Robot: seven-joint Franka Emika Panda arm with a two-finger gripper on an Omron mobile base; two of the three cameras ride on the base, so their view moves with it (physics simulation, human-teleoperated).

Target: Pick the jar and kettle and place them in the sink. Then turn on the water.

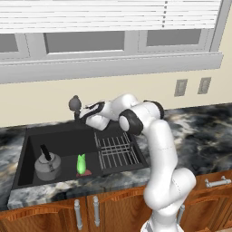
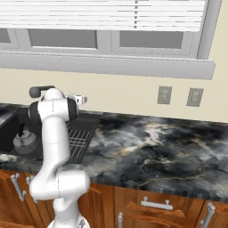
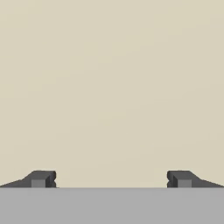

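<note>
Faucet point(image 1: 74, 105), dark, round-headed, rigid metal, needs a firm sideways push; two-finger gripper point(image 3: 111, 179) spread wide, empty; squat grey kettle point(image 1: 47, 166) sits in black basin point(image 1: 63, 140).

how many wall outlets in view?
2. Both sit side by side on the beige wall above the counter, right of the sink: left outlet, right outlet. The arm may hide others nearer the faucet.
</note>
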